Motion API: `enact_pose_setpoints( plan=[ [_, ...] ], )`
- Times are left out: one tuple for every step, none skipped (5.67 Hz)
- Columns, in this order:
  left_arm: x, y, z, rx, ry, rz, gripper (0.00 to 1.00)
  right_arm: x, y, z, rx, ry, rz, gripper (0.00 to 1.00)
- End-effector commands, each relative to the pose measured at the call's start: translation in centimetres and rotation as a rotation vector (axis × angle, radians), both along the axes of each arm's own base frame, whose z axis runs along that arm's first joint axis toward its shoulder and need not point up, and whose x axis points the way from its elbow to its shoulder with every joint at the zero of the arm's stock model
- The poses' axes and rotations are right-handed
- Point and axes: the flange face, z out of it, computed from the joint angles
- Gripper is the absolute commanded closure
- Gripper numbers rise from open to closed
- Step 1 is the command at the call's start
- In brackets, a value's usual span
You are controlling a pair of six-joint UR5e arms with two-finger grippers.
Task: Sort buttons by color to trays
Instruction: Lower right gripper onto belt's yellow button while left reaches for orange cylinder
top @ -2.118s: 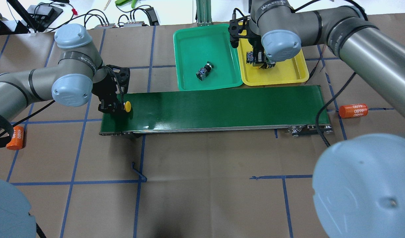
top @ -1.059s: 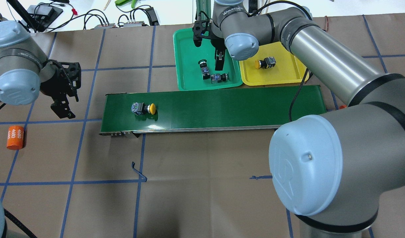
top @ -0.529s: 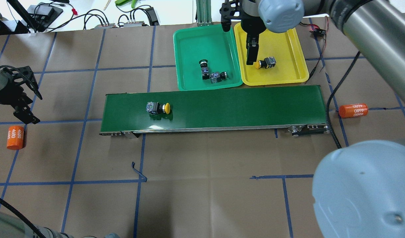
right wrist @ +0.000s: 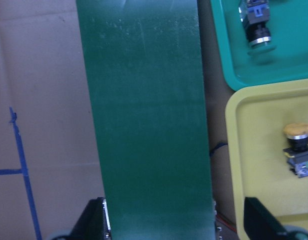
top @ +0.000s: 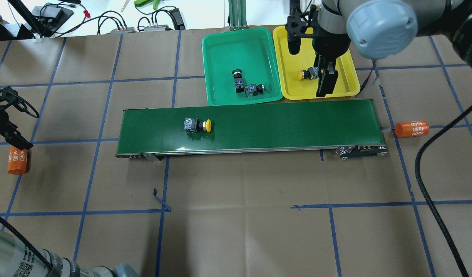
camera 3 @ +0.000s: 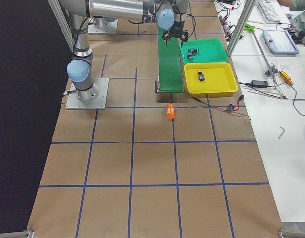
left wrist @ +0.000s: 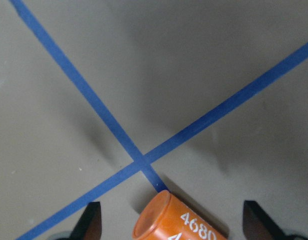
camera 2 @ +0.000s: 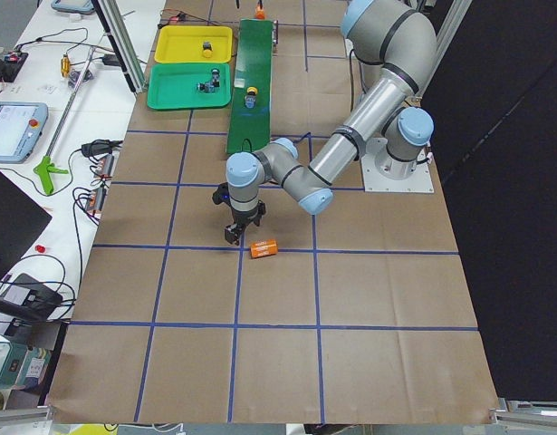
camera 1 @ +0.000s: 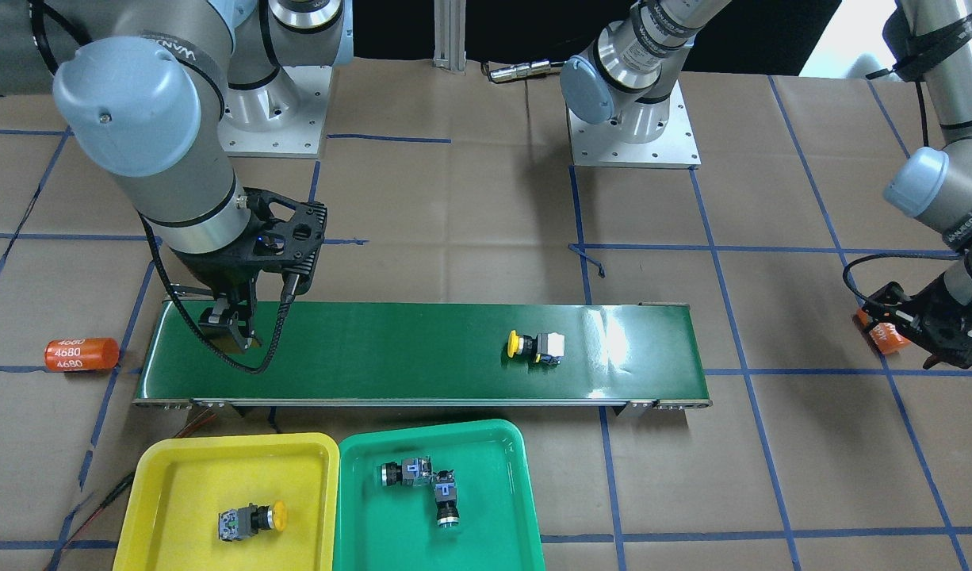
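Observation:
One yellow button [top: 197, 125] lies on its side on the dark-green conveyor belt [top: 282, 123], left of the middle; it also shows in the front view [camera 1: 535, 346]. A second yellow button [top: 308, 73] lies in the yellow tray [top: 293, 89]. Two green buttons [top: 238, 75] [top: 253, 89] lie in the green tray [top: 226, 50]. My right gripper [top: 323, 85] is open and empty, above the belt's right end beside the yellow tray; its wrist view shows the belt [right wrist: 143, 125] below. My left gripper [top: 10, 134] is open, far left, over an orange cylinder [left wrist: 176, 222].
Orange cylinders marked 4680 lie off each end of the belt, one at the left [top: 17, 161] and one at the right [top: 412, 129]. Cables and boxes [top: 155, 21] and an aluminium post [top: 236, 13] stand beyond the trays. Brown paper with blue tape lines covers the table.
The yellow button has ridden rightward along the belt. My right gripper moved from over the trays to the belt's right end. My left gripper withdrew left to the orange cylinder.

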Motion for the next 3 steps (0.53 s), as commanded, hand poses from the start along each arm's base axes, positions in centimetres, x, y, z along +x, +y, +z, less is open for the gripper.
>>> enact_pose_setpoints(
  plan=[
    [1.3,1.4,-1.2,-0.012,0.018,0.383,0.02,0.4,1.5,-2.0,0.033,-0.001,0.008,0.00],
    [1.3,1.5,-1.6,-0.011,0.022,0.440,0.02,0.8,1.5,-2.9,-0.002,-0.004,0.017,0.00],
    [2.3,1.4,-1.6,0.002,0.012,0.440,0.20,0.8,1.3,-4.9,-0.064,-0.010,0.023,0.00]
  ],
)
